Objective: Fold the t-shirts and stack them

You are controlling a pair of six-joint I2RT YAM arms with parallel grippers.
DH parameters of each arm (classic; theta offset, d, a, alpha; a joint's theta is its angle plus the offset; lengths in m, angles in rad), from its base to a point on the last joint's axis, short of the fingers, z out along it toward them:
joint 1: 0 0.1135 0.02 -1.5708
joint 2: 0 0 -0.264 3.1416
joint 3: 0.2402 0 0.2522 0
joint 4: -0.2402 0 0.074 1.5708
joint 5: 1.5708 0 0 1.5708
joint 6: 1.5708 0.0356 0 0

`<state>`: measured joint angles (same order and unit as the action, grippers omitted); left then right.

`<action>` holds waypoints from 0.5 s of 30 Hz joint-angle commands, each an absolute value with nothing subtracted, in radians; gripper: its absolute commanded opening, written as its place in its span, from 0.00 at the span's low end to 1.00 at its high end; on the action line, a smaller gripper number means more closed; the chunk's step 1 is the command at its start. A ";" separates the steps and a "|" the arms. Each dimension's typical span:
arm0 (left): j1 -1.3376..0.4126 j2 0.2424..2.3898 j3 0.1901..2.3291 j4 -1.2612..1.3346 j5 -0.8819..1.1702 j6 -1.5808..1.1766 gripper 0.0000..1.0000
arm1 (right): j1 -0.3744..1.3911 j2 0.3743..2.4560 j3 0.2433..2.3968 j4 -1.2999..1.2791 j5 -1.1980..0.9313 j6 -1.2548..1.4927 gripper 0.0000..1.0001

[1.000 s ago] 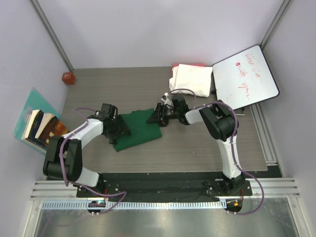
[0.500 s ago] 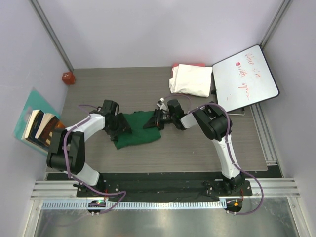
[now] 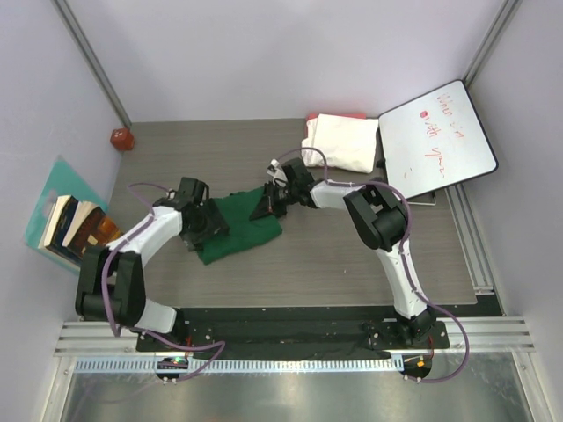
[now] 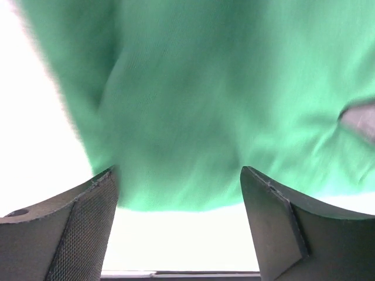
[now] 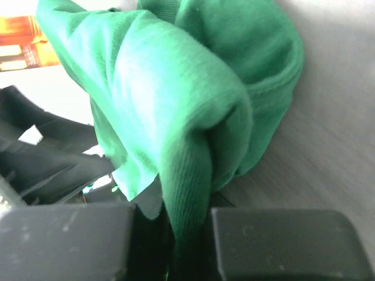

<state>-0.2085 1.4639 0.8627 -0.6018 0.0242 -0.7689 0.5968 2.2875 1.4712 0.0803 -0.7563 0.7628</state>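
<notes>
Right hand [image 5: 188, 231] is pinching a fold of the green shirt [image 3: 242, 230], looks like to flip it over. Left hand [image 4: 179, 190] gapes wide over the other edge, holding nothing.

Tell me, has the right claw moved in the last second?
Yes. The right gripper has slid left, away from the whiteboard, pinching the green t-shirt.

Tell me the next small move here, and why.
Probably draw the left gripper away to the left, off the green t-shirt. The right gripper pinches a fold of cloth at the other side, while the left jaws stand open with cloth just ahead, so the left is free to back off.
</notes>
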 commanded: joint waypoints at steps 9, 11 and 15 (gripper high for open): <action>-0.210 1.210 0.864 -0.805 -0.155 -0.718 0.84 | 0.483 2.451 2.052 -0.555 -0.512 0.428 0.01; -0.209 1.218 0.850 -0.793 -0.135 -0.722 0.84 | 0.439 2.465 2.118 -0.590 -0.525 0.422 0.01; -0.210 1.236 0.819 -0.770 -0.094 -0.730 0.83 | 0.393 2.538 2.304 -0.757 -0.517 0.358 0.01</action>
<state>-0.2085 1.2228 0.8444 -0.7727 -0.1162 -0.7322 0.4473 2.4939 2.1296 -0.5716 -0.5419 0.4427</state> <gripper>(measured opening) 0.832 0.143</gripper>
